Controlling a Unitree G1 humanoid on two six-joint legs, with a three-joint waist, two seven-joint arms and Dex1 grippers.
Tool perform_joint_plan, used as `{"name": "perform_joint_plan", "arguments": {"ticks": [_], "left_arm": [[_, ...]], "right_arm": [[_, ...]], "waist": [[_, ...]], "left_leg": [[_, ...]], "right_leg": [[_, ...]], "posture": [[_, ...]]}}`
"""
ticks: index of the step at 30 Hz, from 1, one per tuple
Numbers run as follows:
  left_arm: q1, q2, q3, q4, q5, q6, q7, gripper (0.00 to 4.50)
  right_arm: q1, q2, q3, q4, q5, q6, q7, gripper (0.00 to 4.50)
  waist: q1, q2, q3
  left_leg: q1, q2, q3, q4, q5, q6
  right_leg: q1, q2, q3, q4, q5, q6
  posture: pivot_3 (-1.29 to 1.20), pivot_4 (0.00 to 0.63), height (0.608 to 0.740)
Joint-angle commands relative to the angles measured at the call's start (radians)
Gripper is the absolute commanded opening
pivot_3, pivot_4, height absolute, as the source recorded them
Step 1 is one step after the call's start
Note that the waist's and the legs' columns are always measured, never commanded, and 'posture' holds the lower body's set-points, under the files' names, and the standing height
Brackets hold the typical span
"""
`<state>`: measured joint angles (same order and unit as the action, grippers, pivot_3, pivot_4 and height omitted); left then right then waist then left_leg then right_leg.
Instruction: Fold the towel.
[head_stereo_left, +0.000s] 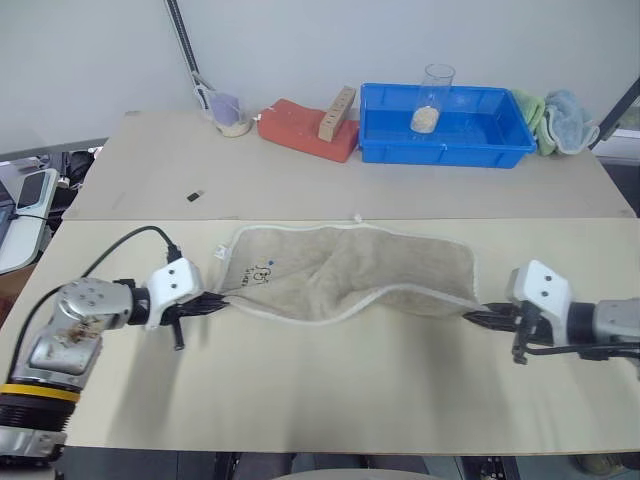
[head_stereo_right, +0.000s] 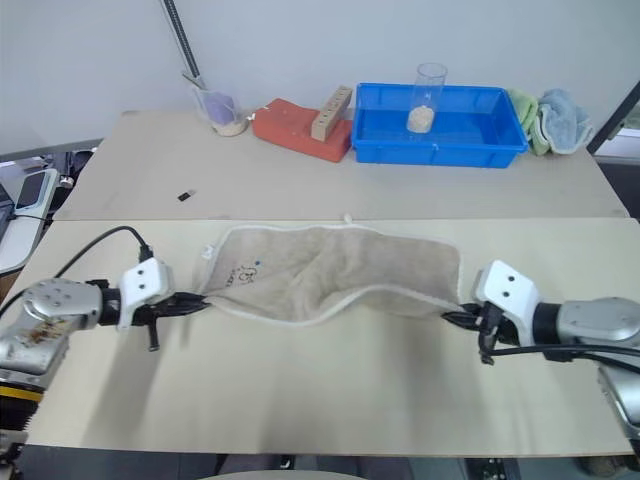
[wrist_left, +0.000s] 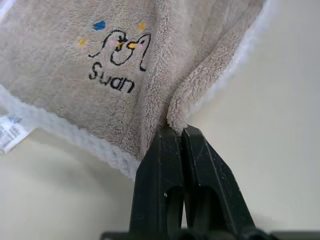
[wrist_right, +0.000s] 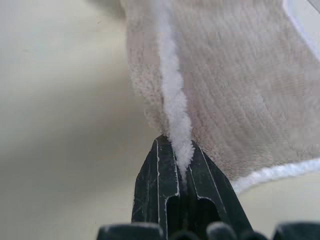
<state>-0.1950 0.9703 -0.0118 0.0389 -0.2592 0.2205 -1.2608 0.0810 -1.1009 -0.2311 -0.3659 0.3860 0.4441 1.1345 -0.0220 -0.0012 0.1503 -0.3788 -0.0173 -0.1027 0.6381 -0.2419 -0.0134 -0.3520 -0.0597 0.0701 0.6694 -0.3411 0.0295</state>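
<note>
- Across the middle of the frame, the towel (head_stereo_left: 350, 275) lies on the counter (head_stereo_left: 330, 390), stretched sideways between the two claws, its near edge sagging in a shallow curve toward the bottom of the frame.
- At centre left, the left claw (head_stereo_left: 214, 303) is pressed together on the towel's near-left corner; the wrist view shows a bunched fold of pile pinched between its fingertips (wrist_left: 172, 145), just below the printed logo (wrist_left: 117, 57) and near the white tag (wrist_left: 10, 132).
- At centre right, the right claw (head_stereo_left: 480, 316) is likewise clamped on the opposite near corner, with the white border (wrist_right: 175, 105) running straight into its tips.
- My reading is that the cloth is light, soft and limp: it holds no shape, drapes and wrinkles between the grips, and will sag wherever it is unsupported.
- The plush pile looks grippy rather than slippery, yet each pinch takes only a small bite, so a sharp tug could pull a corner free.
- Corners on the stitched border seem the best holds, since the hem is firmer than the pile.
- Both corners should probably travel together, keeping light tension, for an even fold.
- Nothing fragile lies close; the blue bin (head_stereo_left: 445, 125) sits well apart at the upper right.
</note>
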Motion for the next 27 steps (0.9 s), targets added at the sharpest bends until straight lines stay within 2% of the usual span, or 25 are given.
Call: {"name": "perform_joint_plan", "arguments": {"ticks": [1, 3, 6, 10, 13, 15, 17, 20, 24, 27], "left_arm": [[-0.088, 0.094, 0.05, 0.011, -0.11, 0.152, -0.14, 0.0], [-0.165, 0.097, 0.046, 0.057, -0.13, 0.212, -0.154, 0.0], [-0.355, 0.015, 0.035, 0.215, -0.105, 0.272, -0.066, 0.0], [-0.627, -0.09, 0.065, 0.504, -0.019, 0.183, 0.129, 0.0], [-0.768, -0.094, 0.101, 0.623, -0.01, 0.135, 0.183, 0.0], [-0.815, -0.082, 0.117, 0.655, -0.016, 0.118, 0.182, 0.0], [-0.803, -0.06, 0.12, 0.64, -0.019, 0.11, 0.14, 0.0], [-0.715, -0.009, 0.121, 0.56, -0.024, 0.112, 0.067, 0.0], [-0.401, 0.092, 0.133, 0.358, -0.034, 0.127, -0.044, 0.0], [-0.154, 0.115, 0.152, 0.228, -0.049, 0.141, -0.071, 0.0]], "right_arm": [[-0.105, -0.089, -0.067, 0.058, 0.072, 0.004, 0.125, 0.02], [-0.201, -0.115, -0.033, 0.118, 0.092, 0.022, 0.16, 0.02], [-0.453, -0.066, 0.094, 0.3, 0.018, -0.014, 0.15, 0.02], [-0.833, 0.062, 0.219, 0.651, -0.136, -0.152, 0.096, 0.02], [-1.036, 0.112, 0.242, 0.829, -0.194, -0.259, 0.084, 0.02], [-1.11, 0.127, 0.241, 0.88, -0.2, -0.29, 0.101, 0.02], [-1.116, 0.124, 0.234, 0.868, -0.184, -0.282, 0.135, 0.02], [-1.024, 0.092, 0.206, 0.744, -0.132, -0.237, 0.196, 0.02], [-0.729, 0.044, 0.139, 0.468, -0.069, -0.203, 0.217, 0.02], [-0.528, 0.044, 0.124, 0.342, -0.074, -0.22, 0.193, 0.02]], "waist": [[-0.002, 0.0, 0.0], [-0.006, 0.001, 0.002], [-0.01, 0.001, 0.002], [-0.024, -0.002, 0.003], [-0.038, -0.002, 0.003], [-0.046, -0.001, 0.003], [-0.048, -0.001, 0.003], [-0.051, 0.0, 0.002], [-0.05, 0.003, 0.001], [-0.045, 0.004, 0.002]], "left_leg": [[0.0, 0.0, 0.0, 0.0, 0.0, 0.0], [0.0, 0.0, 0.001, 0.001, 0.0, 0.0], [0.002, 0.0, 0.0, 0.001, 0.0, 0.0], [0.0, -0.001, 0.0, 0.004, 0.0, 0.0], [-0.005, -0.001, 0.002, 0.006, 0.001, 0.0], [-0.011, 0.0, 0.002, 0.005, 0.001, -0.001], [-0.01, 0.0, 0.002, 0.004, 0.004, -0.005], [-0.008, 0.001, 0.002, 0.003, 0.003, -0.004], [-0.007, 0.002, -0.001, 0.003, 0.0, 0.001], [-0.006, 0.003, -0.004, 0.003, 0.0, 0.001]], "right_leg": [[0.0, 0.0, 0.0, 0.0, 0.0, 0.0], [0.0, 0.0, 0.0, 0.001, 0.0, 0.0], [0.001, 0.0, -0.001, 0.001, 0.0, 0.0], [-0.002, 0.0, -0.002, 0.003, 0.0, 0.0], [-0.009, 0.0, -0.002, 0.01, 0.0, 0.0], [-0.016, 0.0, -0.002, 0.014, 0.0, 0.0], [-0.017, 0.0, -0.003, 0.016, 0.0, 0.0], [-0.016, 0.0, -0.003, 0.017, 0.0, 0.0], [-0.017, 0.0, -0.003, 0.021, 0.0, 0.0], [-0.017, 0.0, -0.001, 0.021, 0.0, 0.0]], "posture": [[0.0, 0.15, 0.74], [0.0, 0.15, 0.74], [0.0, 0.15, 0.74], [0.0, 0.15, 0.74], [0.0, 0.15, 0.74], [0.0, 0.15, 0.74], [0.0, 0.15, 0.74], [0.0, 0.15, 0.74], [0.0, 0.15, 0.74], [0.0, 0.15, 0.74]]}}
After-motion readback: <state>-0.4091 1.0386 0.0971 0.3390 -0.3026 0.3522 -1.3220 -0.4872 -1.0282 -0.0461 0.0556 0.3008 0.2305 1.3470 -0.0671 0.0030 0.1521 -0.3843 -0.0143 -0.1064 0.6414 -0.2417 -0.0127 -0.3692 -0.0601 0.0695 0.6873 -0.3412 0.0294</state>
